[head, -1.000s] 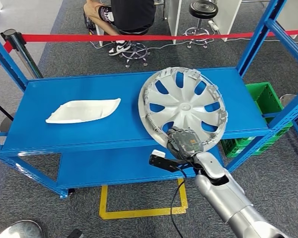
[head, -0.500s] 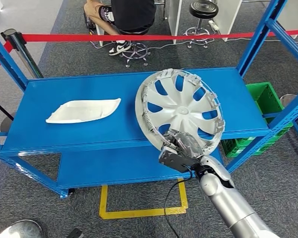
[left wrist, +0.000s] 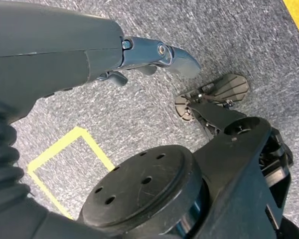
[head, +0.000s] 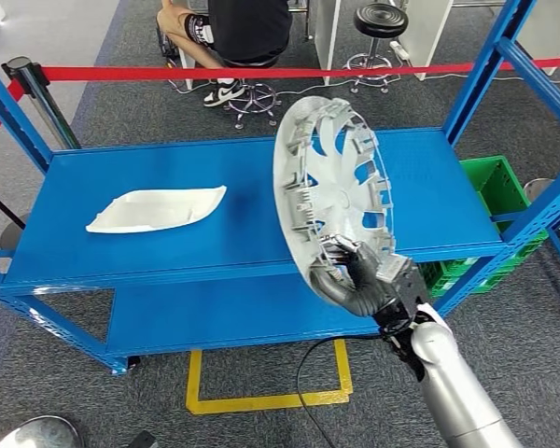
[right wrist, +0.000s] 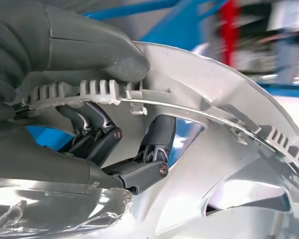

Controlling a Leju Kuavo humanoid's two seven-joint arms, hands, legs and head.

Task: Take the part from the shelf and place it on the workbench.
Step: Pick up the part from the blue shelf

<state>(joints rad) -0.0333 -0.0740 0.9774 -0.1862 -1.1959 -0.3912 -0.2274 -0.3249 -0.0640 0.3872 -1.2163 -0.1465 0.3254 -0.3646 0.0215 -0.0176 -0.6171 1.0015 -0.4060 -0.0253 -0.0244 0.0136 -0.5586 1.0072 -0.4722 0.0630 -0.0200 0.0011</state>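
Head view: right robot hand (head: 355, 280) clamps hubcap (head: 331, 182) by its rim; tilted, it could slip; left robot hand (left wrist: 155, 55) hangs apart.

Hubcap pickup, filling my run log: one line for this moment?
right hand: grips hubcap rim | hubcap: tilted above shelf | left hand: holds nothing

A blue steel shelf (head: 158, 245) on grey carpet (head: 65, 373), its upper deck carrying one thing directly — a long white moulded panel (head: 156, 207) lying flat toward the left, well apart from the right-hand posts. A lower deck (head: 214, 317) of the same blue runs beneath. On the floor in front, a yellow taped rectangle (head: 263, 401) marks a spot on the carpet, with a black cable (head: 313, 373) trailing across it. Beside the shelf's right end, a green crate (head: 506, 191) sits on the floor — partly behind the frame.
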